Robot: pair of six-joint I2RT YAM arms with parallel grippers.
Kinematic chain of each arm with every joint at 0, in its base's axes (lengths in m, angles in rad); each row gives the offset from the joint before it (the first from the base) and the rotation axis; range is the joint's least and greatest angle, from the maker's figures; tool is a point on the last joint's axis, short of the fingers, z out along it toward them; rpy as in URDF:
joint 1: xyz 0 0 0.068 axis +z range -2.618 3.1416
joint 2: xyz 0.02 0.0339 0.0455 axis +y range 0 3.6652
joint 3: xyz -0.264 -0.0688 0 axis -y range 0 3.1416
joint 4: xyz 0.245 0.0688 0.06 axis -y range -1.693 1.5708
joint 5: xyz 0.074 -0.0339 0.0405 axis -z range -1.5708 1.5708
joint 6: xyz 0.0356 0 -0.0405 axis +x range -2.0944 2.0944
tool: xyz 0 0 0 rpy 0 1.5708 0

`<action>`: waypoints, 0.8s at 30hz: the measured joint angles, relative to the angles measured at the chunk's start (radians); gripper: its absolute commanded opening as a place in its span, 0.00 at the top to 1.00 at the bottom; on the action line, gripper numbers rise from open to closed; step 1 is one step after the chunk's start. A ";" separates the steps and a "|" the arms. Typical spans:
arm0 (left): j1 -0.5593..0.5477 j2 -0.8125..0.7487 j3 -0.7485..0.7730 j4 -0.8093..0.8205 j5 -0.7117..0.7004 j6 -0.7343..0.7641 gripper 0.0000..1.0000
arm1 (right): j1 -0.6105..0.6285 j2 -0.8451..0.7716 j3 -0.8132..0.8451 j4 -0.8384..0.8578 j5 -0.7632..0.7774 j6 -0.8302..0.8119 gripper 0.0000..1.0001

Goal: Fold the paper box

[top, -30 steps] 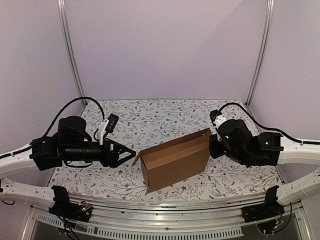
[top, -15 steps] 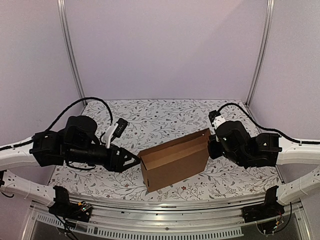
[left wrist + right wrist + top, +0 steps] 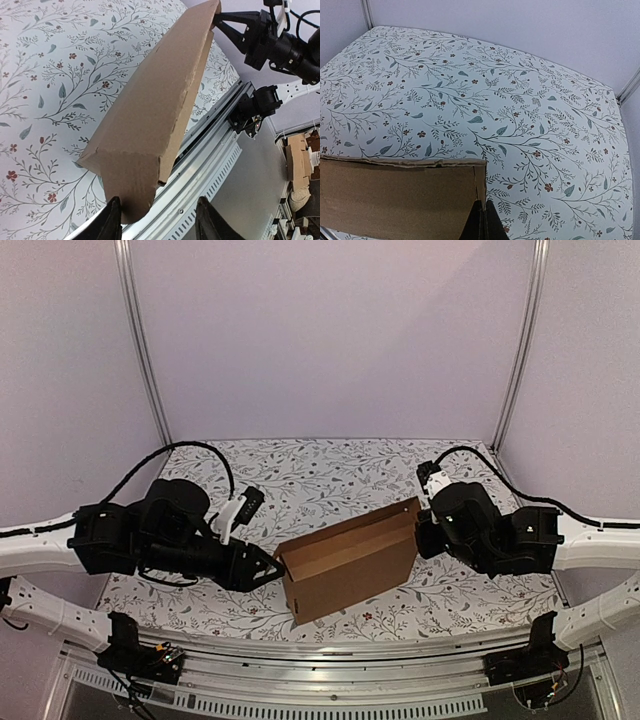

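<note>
The paper box is a brown carton standing on its long side in the middle of the table, open side up. At its left end my left gripper is open. In the left wrist view the box's end flap hangs between the fingers, close to the left finger, with a wide gap to the right one; the left gripper is not closed on it. My right gripper is shut on the box's upper right corner. The right wrist view shows this gripper pinching the edge of the cardboard wall.
A floral cloth covers the table. A metal rail runs along the near edge just in front of the box. Upright frame posts stand at the back corners. Spare cardboard lies off the table on the right.
My left arm has moved right to the box's left end and its jaws have narrowed. The end flap that stuck out now lies between them. The right arm and box have hardly moved.
</note>
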 measured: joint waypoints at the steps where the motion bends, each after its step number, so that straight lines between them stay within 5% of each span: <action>1: -0.002 0.005 0.003 0.000 0.000 -0.001 0.54 | 0.001 0.000 0.000 0.000 0.000 0.000 1.00; 16: -0.010 0.041 0.023 0.017 0.008 -0.010 0.76 | 0.010 0.000 0.000 0.000 0.011 0.000 1.00; 24: -0.011 0.078 0.058 -0.006 0.001 -0.003 0.62 | 0.014 -0.005 0.000 -0.004 0.023 0.001 1.00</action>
